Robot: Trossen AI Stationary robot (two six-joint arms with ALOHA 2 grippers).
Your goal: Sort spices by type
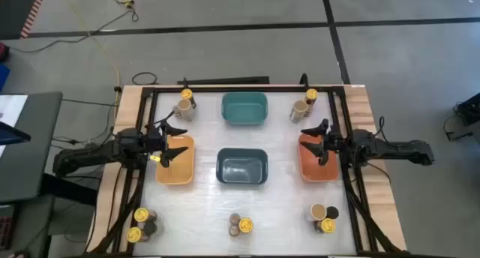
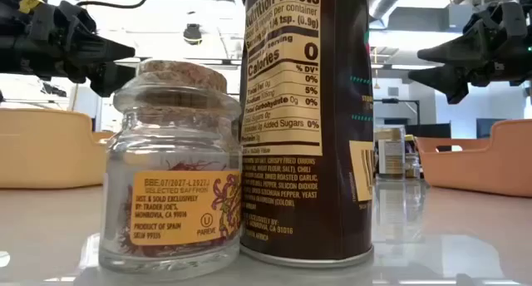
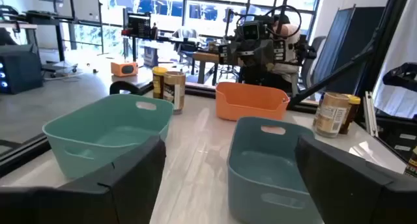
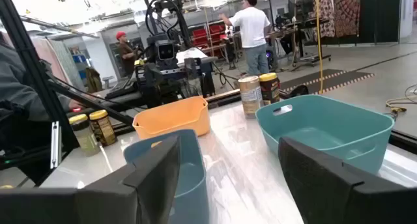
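Left gripper (image 1: pixel 166 144) over rectangular yellow plastic bin (image 1: pixel 177 171), jaws spread and empty, right gripper (image 1: pixel 318 142) over rectangular orange plastic bin (image 1: pixel 316 170), jaws likewise parted and empty, small cylindrical spice jars (image 1: pixel 240 226) clustered along table edges, outside every bin, teal bin (image 1: pixel 244 109) and dark-blue bin (image 1: pixel 242 168) mid-table.

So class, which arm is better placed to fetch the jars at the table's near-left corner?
Left, probably. The left gripper hovers open over the yellow bin on the same side as those jars; the right gripper is across the table.
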